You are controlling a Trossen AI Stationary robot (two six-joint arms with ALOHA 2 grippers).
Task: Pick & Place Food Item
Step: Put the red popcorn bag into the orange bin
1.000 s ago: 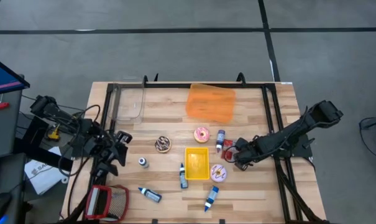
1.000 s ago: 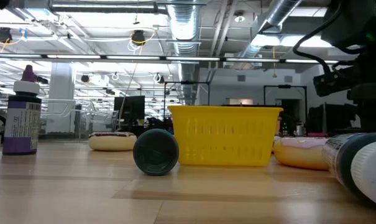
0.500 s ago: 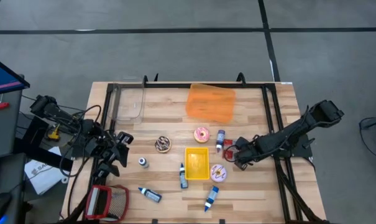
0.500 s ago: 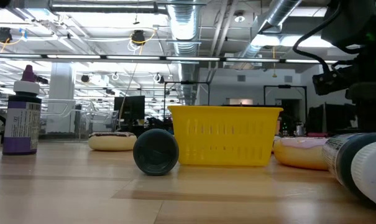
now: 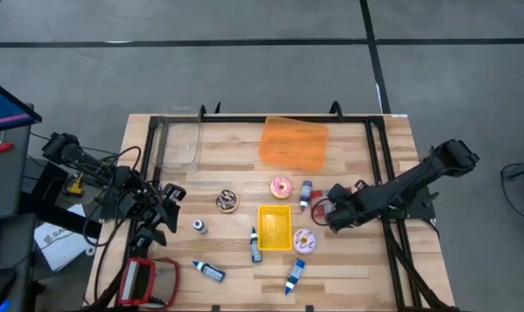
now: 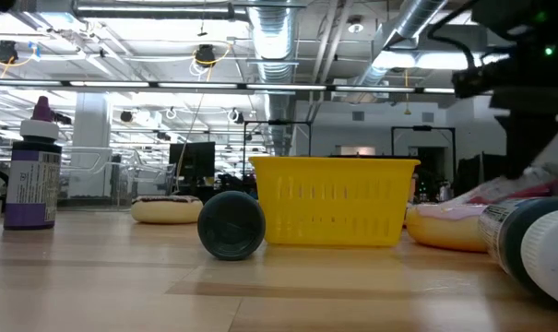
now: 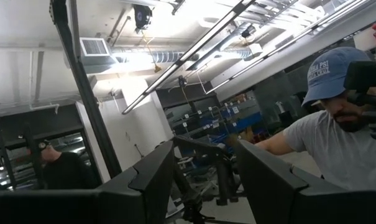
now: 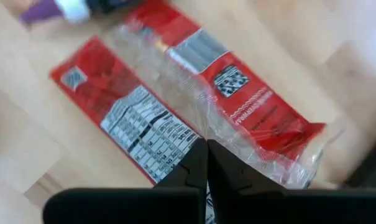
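A red snack packet (image 8: 194,93) in a clear wrapper sits under my right gripper (image 8: 206,149), which is shut on it. From above, this is right of the yellow basket (image 5: 274,227), at the gripper (image 5: 325,213). In the low view the packet (image 6: 523,187) shows tilted at the right edge. A pink donut (image 5: 281,186), a chocolate donut (image 5: 227,201) and a white-iced donut (image 5: 304,239) lie flat on the table around the basket. My left gripper (image 7: 206,186) waits open at the table's left side, pointing up into the room. My right gripper pinches the packet's clear wrapper (image 8: 203,134) between its two shut fingers, about midway along one long side. The fingers come from above, slanting down. The packet is tilted, its held part raised. Whether its lower part touches the table I cannot tell.
A purple-capped bottle (image 5: 307,192) lies just beside the packet. Several blue-capped bottles (image 5: 255,247) lie near the basket. An orange lid (image 5: 294,143) and a clear container (image 5: 179,143) sit at the far side, a red mesh basket (image 5: 149,282) at the near left corner.
My right gripper has risen and tipped steeper. The packet has come up with it: in the low view it now shows raised and tilted at the right, where it did not show before. My left arm has kept still.
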